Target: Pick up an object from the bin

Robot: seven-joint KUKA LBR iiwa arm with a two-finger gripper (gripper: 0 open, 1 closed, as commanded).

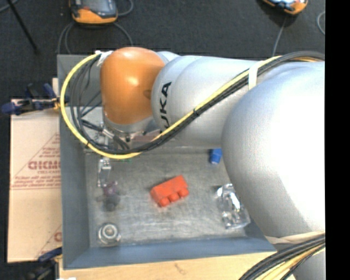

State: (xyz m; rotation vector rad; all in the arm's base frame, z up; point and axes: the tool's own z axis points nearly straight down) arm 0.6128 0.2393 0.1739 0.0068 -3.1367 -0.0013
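One studded orange plastic brick (169, 191) mid-floor; claw (107, 183) left of it, grip unclear.

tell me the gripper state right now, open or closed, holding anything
gripper: cannot be told whether it is open or closed, nor whether it holds anything.

Dark floor (180, 27), viewed from above.
An orange-cased device (94, 11) is set at eleven o'clock, another (284, 4) at one o'clock.
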